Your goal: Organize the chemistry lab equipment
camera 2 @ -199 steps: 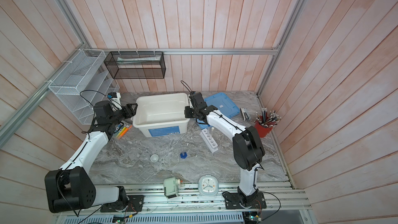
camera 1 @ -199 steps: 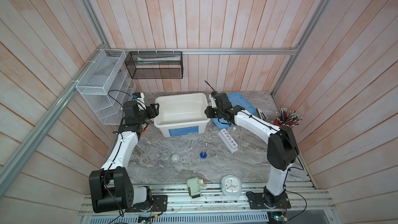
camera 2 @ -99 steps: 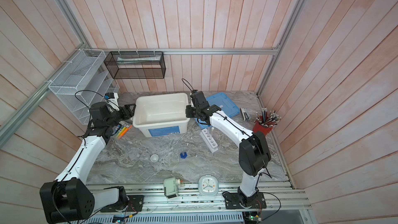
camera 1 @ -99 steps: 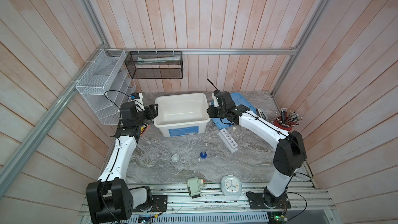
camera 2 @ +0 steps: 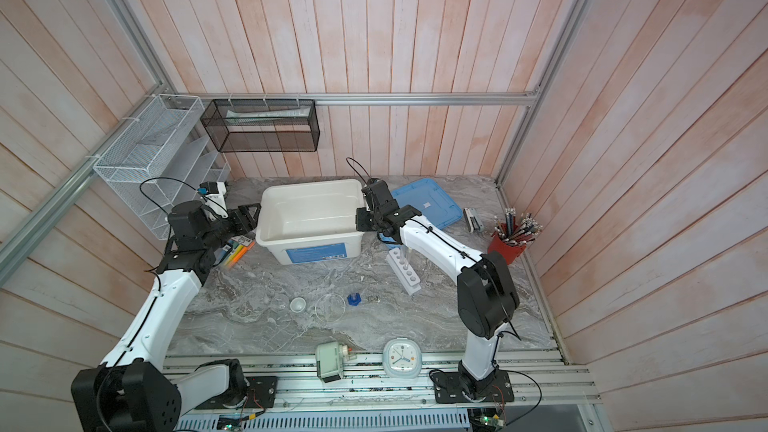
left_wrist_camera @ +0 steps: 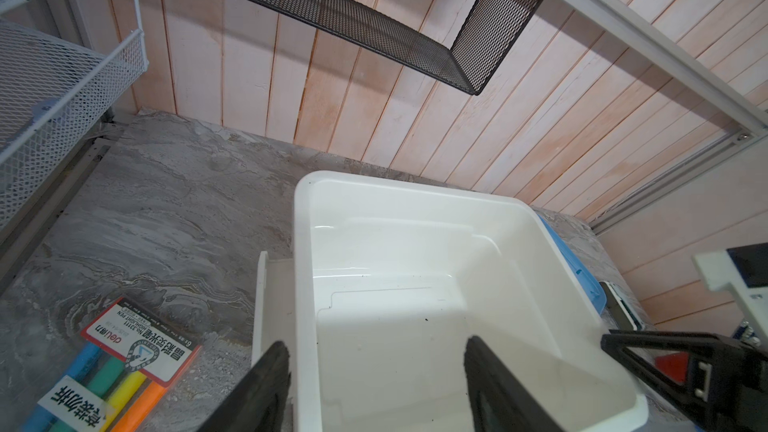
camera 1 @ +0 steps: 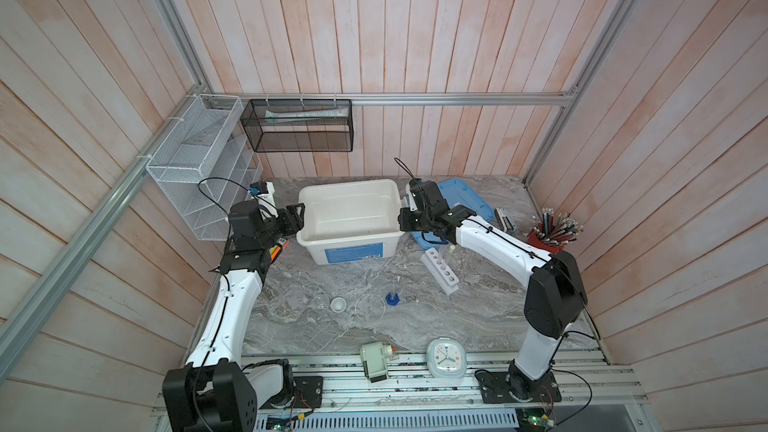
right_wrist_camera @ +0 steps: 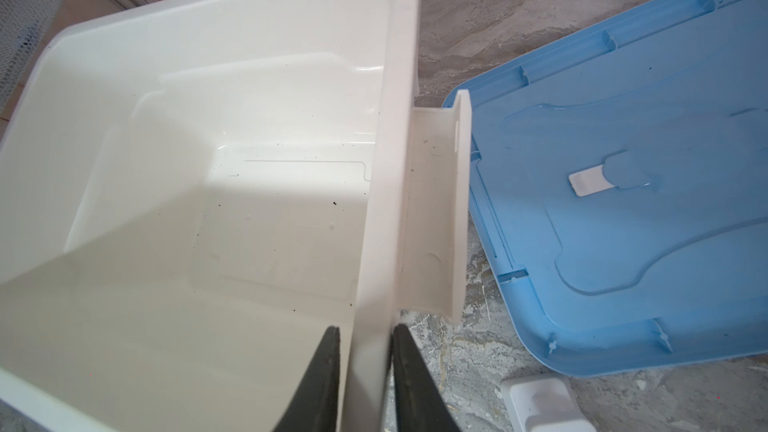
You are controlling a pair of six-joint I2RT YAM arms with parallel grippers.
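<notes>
One white bin [camera 1: 316, 249] stands at 12 o'clock on the desk [camera 1: 478, 317], and one blue lid [camera 1: 469, 201] lies at 1. At 3 there is one white rack [camera 1: 442, 274], with one white-capped tube [camera 1: 450, 249] discernible by it; any further tubes are too faint to count. Two small clear cups [camera 1: 338, 304] sit at 7. One clear round dish [camera 1: 370, 307] and one blue-based cylinder [camera 1: 392, 298] sit at 6.

Beyond these:
- one clock [camera 1: 446, 357] at 5
- one pale green boxy device [camera 1: 376, 361] at 6
- one stapler [camera 1: 505, 218] at 2
- one red cup of pencils [camera 1: 546, 239] at 3
- one highlighter pack [left_wrist_camera: 141, 336] at 9, with four pens showing

There are two wall baskets, one white mesh basket [camera 1: 195, 151] and one black mesh basket [camera 1: 299, 130].

Both top views look down from high; both wrist views hug the bin [left_wrist_camera: 302, 268].
</notes>
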